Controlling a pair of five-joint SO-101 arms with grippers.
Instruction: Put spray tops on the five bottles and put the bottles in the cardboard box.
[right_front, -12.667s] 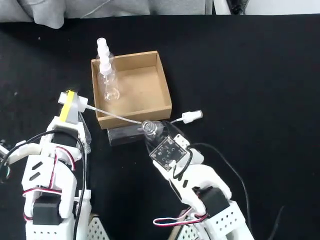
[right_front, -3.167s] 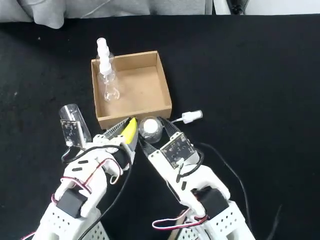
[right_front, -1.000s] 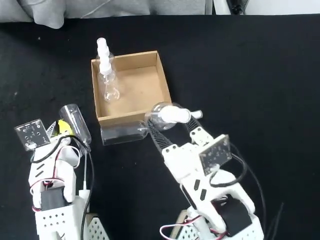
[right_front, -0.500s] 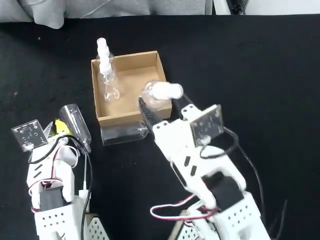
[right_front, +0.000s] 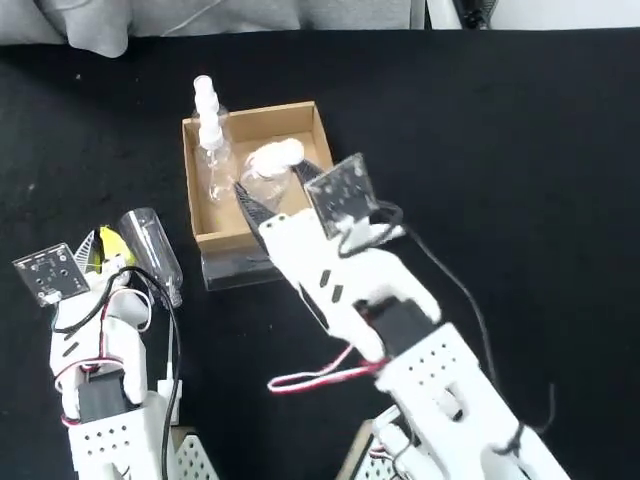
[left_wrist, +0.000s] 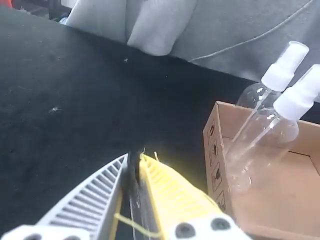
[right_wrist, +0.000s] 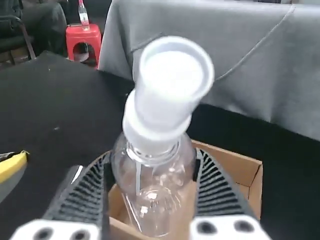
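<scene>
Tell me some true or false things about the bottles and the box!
1. The right gripper holds a bottle with a spray top. True.
2. The box is empty. False: two topped bottles are inside it.
3. Seen from above, the held bottle is within the box's walls. True.
4. The table is white. False: it is black.
</scene>
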